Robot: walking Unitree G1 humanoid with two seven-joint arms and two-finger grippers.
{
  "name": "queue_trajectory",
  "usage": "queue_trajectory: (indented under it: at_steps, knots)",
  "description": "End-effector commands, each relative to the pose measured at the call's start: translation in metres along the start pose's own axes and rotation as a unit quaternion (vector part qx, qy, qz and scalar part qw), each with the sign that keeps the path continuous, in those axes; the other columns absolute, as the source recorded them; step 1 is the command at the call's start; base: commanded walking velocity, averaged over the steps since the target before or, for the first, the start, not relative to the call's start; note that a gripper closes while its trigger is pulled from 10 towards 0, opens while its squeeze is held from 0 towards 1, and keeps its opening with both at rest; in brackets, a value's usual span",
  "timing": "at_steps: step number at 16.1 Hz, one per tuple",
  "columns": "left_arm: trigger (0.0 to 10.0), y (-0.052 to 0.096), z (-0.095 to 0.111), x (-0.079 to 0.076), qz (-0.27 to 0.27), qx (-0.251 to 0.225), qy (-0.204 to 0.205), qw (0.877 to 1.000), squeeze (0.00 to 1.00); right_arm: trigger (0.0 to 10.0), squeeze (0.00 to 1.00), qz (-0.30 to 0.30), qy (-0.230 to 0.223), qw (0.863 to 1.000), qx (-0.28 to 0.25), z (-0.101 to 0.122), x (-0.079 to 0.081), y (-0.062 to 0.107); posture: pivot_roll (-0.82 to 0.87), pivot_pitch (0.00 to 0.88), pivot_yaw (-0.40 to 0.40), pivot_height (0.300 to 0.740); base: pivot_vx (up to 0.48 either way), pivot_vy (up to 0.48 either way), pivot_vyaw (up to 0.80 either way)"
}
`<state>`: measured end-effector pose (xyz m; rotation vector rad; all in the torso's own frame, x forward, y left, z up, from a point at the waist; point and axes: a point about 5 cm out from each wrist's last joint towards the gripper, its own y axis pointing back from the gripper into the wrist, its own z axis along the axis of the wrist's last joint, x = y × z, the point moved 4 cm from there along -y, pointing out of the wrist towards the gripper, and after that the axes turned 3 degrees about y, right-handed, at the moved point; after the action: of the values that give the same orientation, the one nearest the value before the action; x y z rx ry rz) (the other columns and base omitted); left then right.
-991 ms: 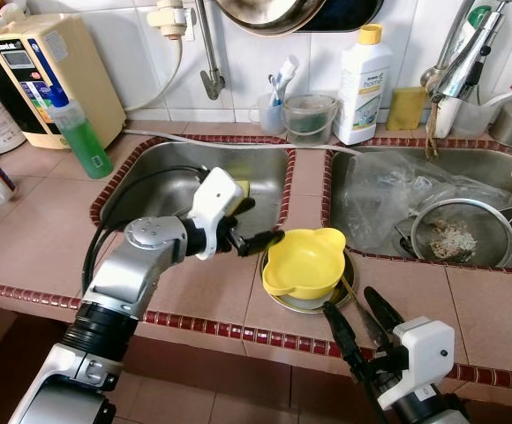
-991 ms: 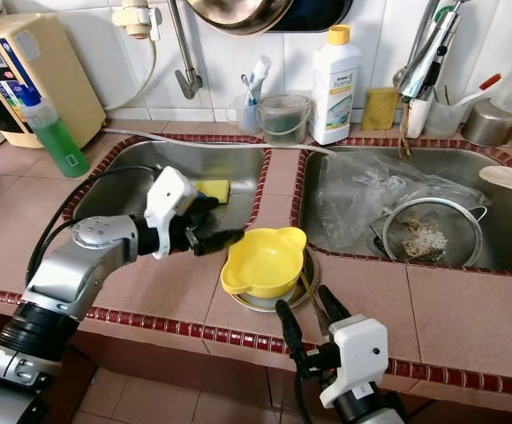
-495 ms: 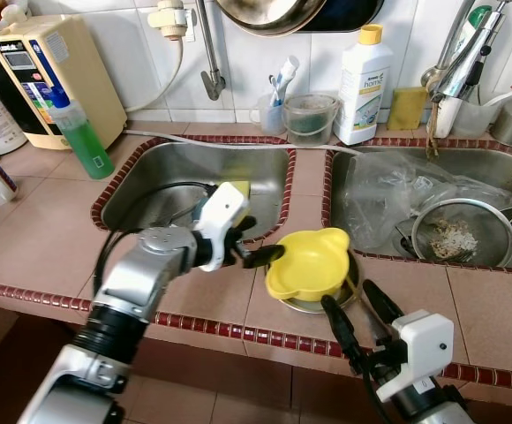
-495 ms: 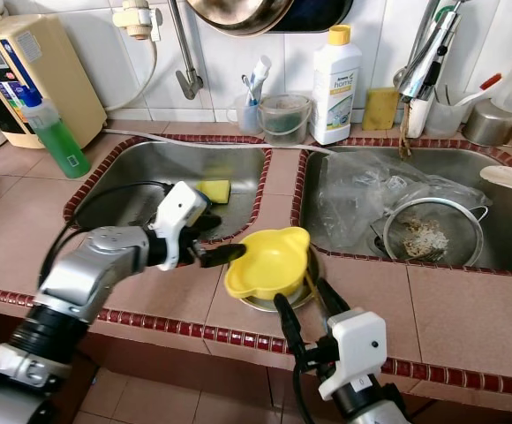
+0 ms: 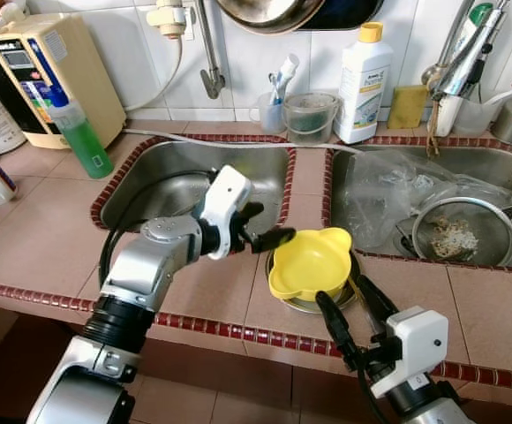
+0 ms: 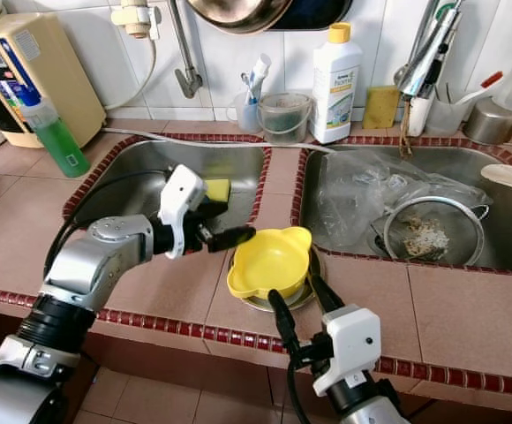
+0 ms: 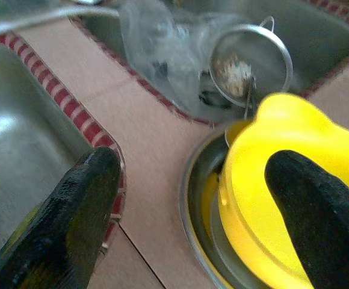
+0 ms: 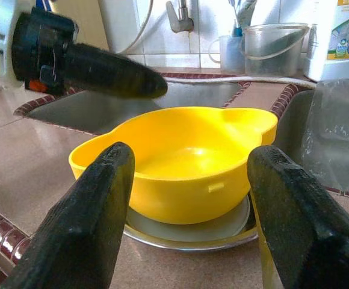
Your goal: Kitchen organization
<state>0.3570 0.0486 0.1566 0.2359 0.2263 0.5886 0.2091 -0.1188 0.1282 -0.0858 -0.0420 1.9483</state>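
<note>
We are hovering the left gripper (image 5: pixel 269 238), fingers apart, beside the yellow bowl (image 5: pixel 307 262). The right gripper (image 8: pixel 186 198), spread wide, is framing it; the right wrist view reveals a plate (image 8: pixel 189 227) underneath.

I see the yellow bowl (image 5: pixel 308 263) tilted, mouth up, sitting in a metal dish (image 5: pixel 284 298) on the tiled strip between the two sinks (front edge). Two lobed handles on its rim, empty inside.

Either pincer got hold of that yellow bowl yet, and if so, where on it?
No. The left pincer is open beside the yellow bowl, level with its rim. The right pincer is open just short of its near side. Nothing is held.
</note>
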Motion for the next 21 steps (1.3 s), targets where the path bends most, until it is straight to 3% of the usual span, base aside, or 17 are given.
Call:
queue_trajectory:
  at_steps: [1,5,12,13,15,16,17,18,20,21]
  knots:
    - [10.0,0.001,-0.004,-0.003,0.0,0.018,-0.004,1.0,0.0,10.0,0.0,0.001,0.0,1.0,-0.005,0.003,0.002,-0.002,-0.23,0.039,0.146,0.74,0.0,0.0,0.0]
    - [10.0,-0.008,-0.017,-0.006,0.021,0.047,-0.016,0.999,0.0,10.0,0.0,0.001,0.0,1.0,-0.005,0.003,0.003,-0.003,-0.24,0.036,0.151,0.74,0.0,0.0,0.0]
    - [10.0,-0.013,-0.025,-0.01,0.046,0.054,-0.018,0.997,0.0,10.0,0.0,-0.006,0.004,1.0,-0.006,0.003,0.003,-0.004,-0.24,0.041,0.159,0.74,0.0,0.0,0.0]
    - [6.8,-0.014,-0.025,-0.012,0.04,0.048,-0.032,0.998,0.0,10.0,0.0,-0.008,0.004,1.0,-0.006,0.003,0.003,-0.005,-0.24,0.043,0.159,0.74,0.0,0.0,0.0]
    - [5.1,-0.014,-0.022,-0.014,0.032,0.037,-0.038,0.998,0.0,10.0,0.0,-0.009,0.005,1.0,-0.005,0.002,0.003,-0.005,-0.24,0.045,0.16,0.74,0.0,0.0,0.0]
    - [8.9,-0.013,-0.022,-0.016,0.025,0.04,-0.029,0.998,0.0,10.0,0.0,-0.01,0.006,1.0,-0.005,0.002,0.002,-0.005,-0.24,0.047,0.16,0.74,0.0,0.0,0.0]
    - [4.9,-0.012,-0.021,-0.019,0.005,0.04,-0.017,0.999,0.0,10.0,0.0,-0.012,0.009,1.0,-0.005,0.002,0.002,-0.005,-0.24,0.048,0.162,0.74,0.0,0.0,0.0]
    - [4.3,-0.011,-0.018,-0.019,0.004,0.033,-0.021,0.999,0.0,10.0,0.0,-0.013,0.009,1.0,-0.005,0.002,0.002,-0.005,-0.24,0.05,0.162,0.74,0.0,0.0,0.0]
    - [0.0,-0.009,-0.016,-0.019,-0.005,0.027,-0.027,0.999,0.0,10.0,0.0,-0.015,0.01,1.0,-0.004,0.002,0.002,-0.006,-0.24,0.054,0.163,0.74,0.0,0.0,0.0]
    - [0.0,-0.007,-0.017,-0.02,-0.014,0.029,-0.035,0.999,0.0,10.0,0.0,-0.016,0.01,1.0,-0.004,0.002,0.003,-0.005,-0.24,0.057,0.166,0.74,0.0,0.0,0.0]
